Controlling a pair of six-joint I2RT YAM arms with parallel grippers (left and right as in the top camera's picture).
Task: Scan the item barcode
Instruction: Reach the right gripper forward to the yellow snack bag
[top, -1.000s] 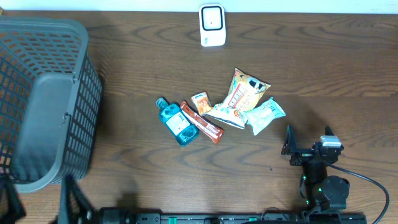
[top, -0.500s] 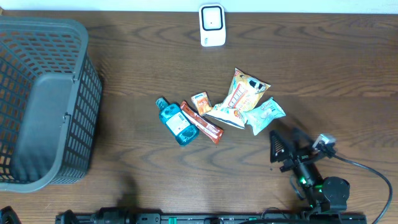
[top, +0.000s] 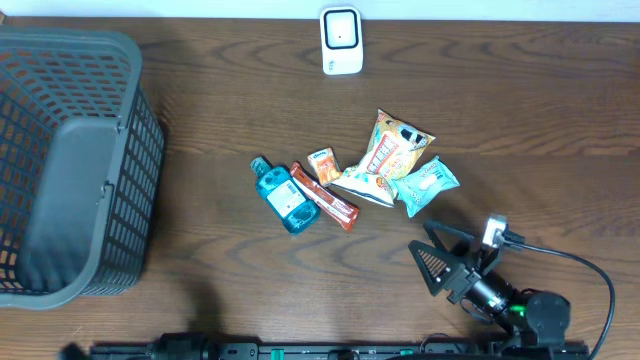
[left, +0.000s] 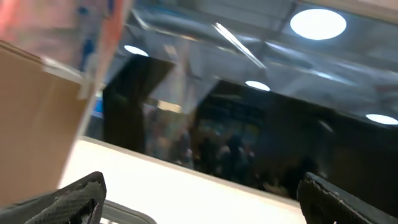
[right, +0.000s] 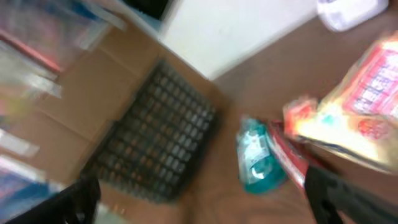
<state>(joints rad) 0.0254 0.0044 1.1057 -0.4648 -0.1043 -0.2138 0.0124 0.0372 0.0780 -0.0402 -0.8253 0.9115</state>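
Several items lie in a cluster at mid-table: a blue bottle (top: 283, 197), a red bar (top: 324, 197), a small orange packet (top: 323, 164), a chips bag (top: 388, 158) and a pale green packet (top: 427, 183). No barcode shows on any of them. The white scanner (top: 341, 40) stands at the far edge. My right gripper (top: 432, 258) hovers open in front of the green packet, pointing left, holding nothing. Its blurred wrist view shows the bottle (right: 258, 158) and chips bag (right: 360, 106) ahead. My left gripper (left: 205, 202) is open and empty, facing the room, outside the overhead view.
A large dark mesh basket (top: 70, 170) fills the left side of the table and shows in the right wrist view as the basket (right: 155, 134). The right arm's cable (top: 590, 270) loops along the front right. A rail (top: 330, 350) runs along the front edge.
My right gripper has swung left and toward the front edge, turning from upright to pointing left. The left arm's dark parts at the bottom left have left the overhead view.
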